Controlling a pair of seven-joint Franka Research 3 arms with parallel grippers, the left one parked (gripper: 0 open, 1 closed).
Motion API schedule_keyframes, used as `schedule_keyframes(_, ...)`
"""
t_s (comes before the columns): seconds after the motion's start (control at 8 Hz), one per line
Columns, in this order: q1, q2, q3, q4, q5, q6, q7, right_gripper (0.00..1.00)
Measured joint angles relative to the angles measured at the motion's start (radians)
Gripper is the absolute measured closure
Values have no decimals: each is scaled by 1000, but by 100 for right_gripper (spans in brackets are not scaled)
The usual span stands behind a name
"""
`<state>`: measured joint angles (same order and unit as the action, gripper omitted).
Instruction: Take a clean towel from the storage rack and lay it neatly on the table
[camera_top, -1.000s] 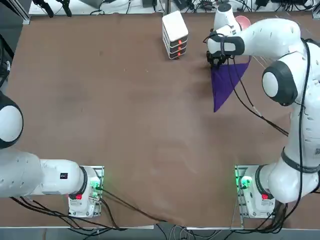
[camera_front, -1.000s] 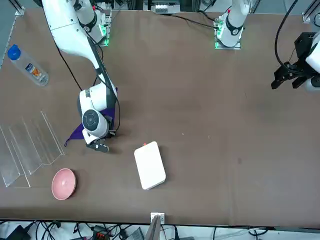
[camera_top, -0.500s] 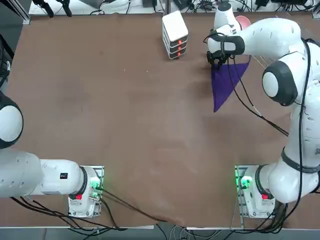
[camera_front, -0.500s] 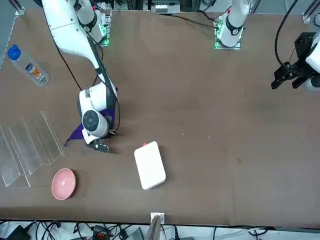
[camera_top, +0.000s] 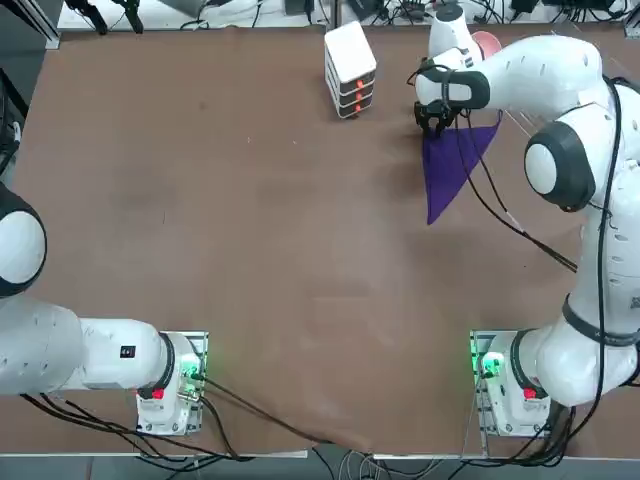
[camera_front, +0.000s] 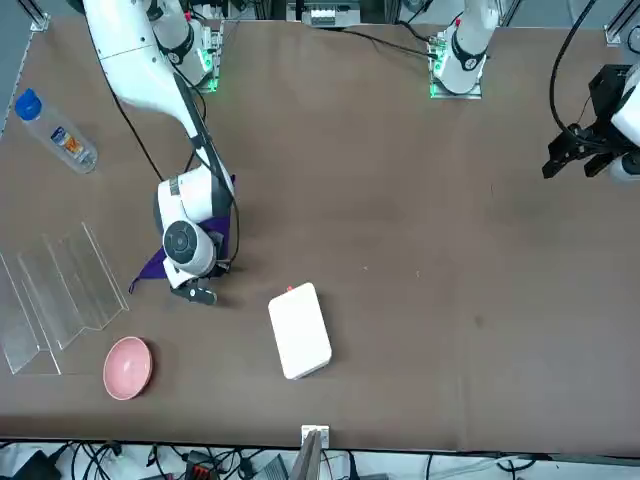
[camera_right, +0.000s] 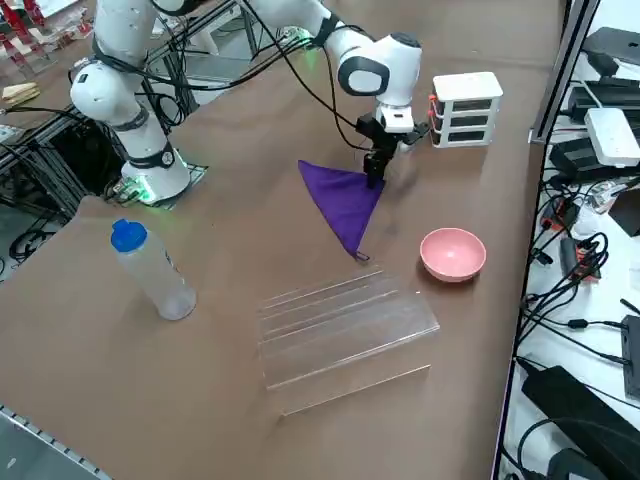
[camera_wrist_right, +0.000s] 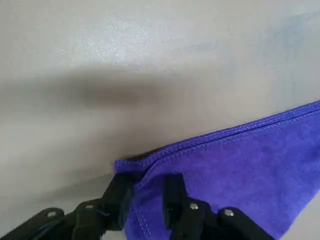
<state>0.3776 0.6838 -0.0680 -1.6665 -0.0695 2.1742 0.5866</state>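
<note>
Item, the towel (camera_right: 343, 201) — we find it lying as a purple triangle on the table (camera_top: 250, 230), between white box (camera_right: 465, 108) and storage rack (camera_right: 345, 325). Right gripper (camera_wrist_right: 145, 192) — we see its fingers pinching the towel's corner, low over the table.

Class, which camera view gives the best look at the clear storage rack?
The right side view: the storage rack lies whole and near, its ridges catching light, just past the towel's tip. The front view shows the rack cut by the picture's edge. The top and wrist views miss it.
</note>
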Motion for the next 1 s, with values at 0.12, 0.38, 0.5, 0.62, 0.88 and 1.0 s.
schedule_keyframes(0.12,0,0,0,0,0,0,0,60)
schedule_keyframes(0.38,0,0,0,3,0,0,1,62)
schedule_keyframes(0.5,1,-1,0,8,0,0,1,63)
schedule_keyframes(0.62,1,-2,0,14,0,0,1,63)
schedule_keyframes(0.88,2,-3,0,19,0,-10,1,64)
schedule_keyframes(1.0,2,-3,0,19,0,-13,4,65)
